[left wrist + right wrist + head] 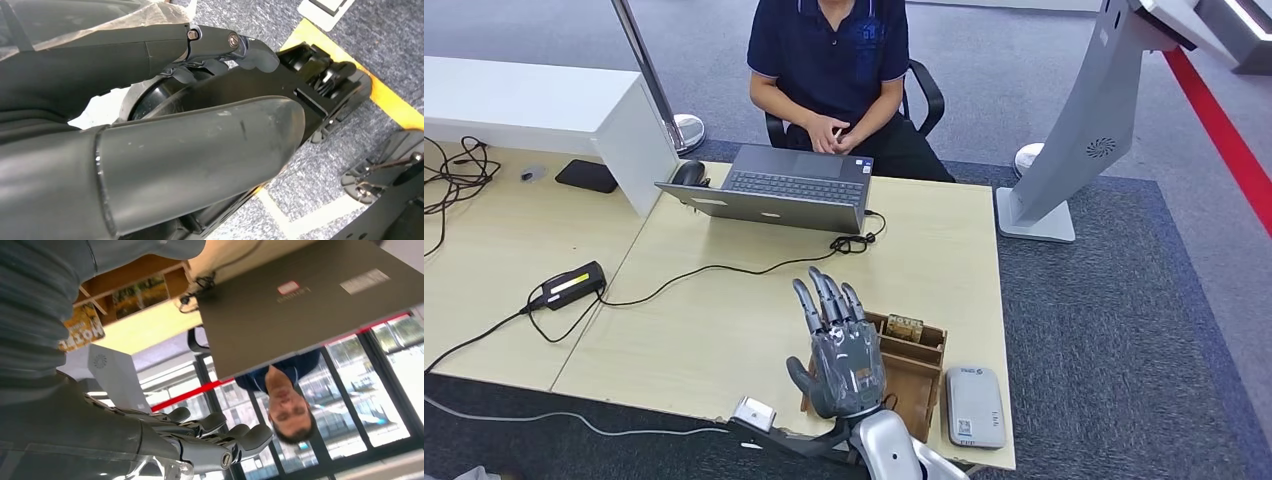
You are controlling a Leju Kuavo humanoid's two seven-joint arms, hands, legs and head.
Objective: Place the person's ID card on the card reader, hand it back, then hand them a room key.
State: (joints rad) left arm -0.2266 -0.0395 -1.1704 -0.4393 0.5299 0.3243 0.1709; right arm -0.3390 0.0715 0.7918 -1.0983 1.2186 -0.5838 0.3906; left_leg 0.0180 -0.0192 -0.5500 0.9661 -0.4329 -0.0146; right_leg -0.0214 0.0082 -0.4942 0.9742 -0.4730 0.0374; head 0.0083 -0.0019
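Right hand [844, 350], a smooth grey shell with darker jointed fingers, is raised over the pale wood-grain desk [724, 330], fingers extended and slightly apart, holding nothing. Just beside it sits a brown wooden compartment tray [921, 375] with printed cards [904, 326] standing in its far slot; whether these are room keys cannot be confirmed. Close to the tray's right lies a flat grey rounded-rectangle card reader [973, 404], bare on top. Beyond, a matte grey laptop [784, 190] stands open before a seated person [829, 60] in a dark polo shirt, hands clasped. Left hand [150, 150], in its wrist view, shows a thick smooth thumb and dark fingers [215, 42] hanging over carpet; its grip state cannot be determined.
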